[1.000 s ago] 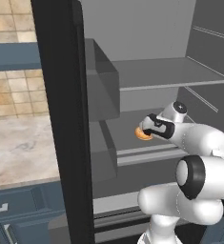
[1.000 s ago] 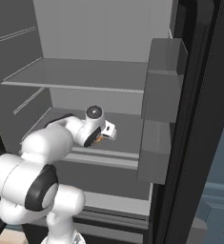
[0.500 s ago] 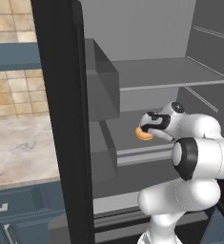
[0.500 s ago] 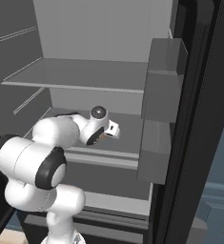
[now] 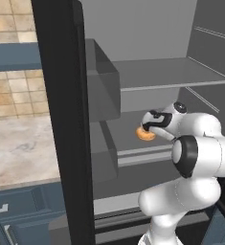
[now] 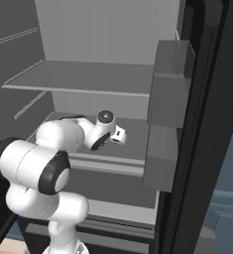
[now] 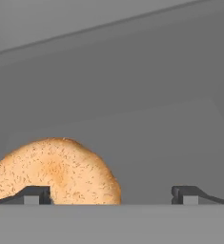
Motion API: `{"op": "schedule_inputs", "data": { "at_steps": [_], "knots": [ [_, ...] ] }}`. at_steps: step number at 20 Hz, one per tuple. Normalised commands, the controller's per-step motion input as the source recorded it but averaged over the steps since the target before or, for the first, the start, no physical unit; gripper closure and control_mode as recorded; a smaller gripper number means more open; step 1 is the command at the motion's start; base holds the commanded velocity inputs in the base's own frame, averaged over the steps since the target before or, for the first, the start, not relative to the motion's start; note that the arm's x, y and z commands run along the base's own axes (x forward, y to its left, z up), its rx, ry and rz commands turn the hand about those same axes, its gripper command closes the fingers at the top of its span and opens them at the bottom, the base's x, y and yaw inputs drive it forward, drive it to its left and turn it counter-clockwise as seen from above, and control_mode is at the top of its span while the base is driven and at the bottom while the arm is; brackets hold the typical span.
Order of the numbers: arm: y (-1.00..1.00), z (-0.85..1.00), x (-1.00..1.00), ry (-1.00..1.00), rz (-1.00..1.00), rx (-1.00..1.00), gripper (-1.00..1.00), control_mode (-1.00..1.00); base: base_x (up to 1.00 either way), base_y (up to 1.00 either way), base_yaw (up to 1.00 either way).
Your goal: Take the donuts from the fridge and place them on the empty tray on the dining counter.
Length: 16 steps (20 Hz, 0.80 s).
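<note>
Inside the open fridge (image 5: pixel 147 72), on its grey middle shelf (image 6: pixel 133 151), lies one orange-tan donut (image 5: pixel 145 134). The hand (image 5: pixel 150 125) hovers just over it, fingers spread wide, gripping nothing. The hand view has the donut (image 7: pixel 56 171) beside the left fingertip (image 7: pixel 32 194); the right base view hides it behind the arm.

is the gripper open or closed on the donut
Open: in the hand view the gripper fingertips stand wide apart, with the orange-tan donut by one tip, not clamped.
</note>
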Motion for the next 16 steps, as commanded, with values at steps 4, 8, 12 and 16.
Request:
{"op": "schedule_inputs", "data": {
  "at_steps": [4,8,12,16],
  "knots": [
    [0.0,-0.32,-0.74,0.0,0.0,0.0,-1.0,-1.0,0.0,0.0,0.0],
    [0.09,-0.52,-0.12,0.09,0.0,0.0,-1.0,-1.0,0.0,0.0,0.0],
    [0.21,-0.62,0.0,0.2,0.0,0.0,1.0,-1.0,0.0,0.0,0.0],
    [0.0,-0.3,-0.38,0.09,0.0,0.0,1.0,-1.0,0.0,0.0,0.0]
  ]
}}
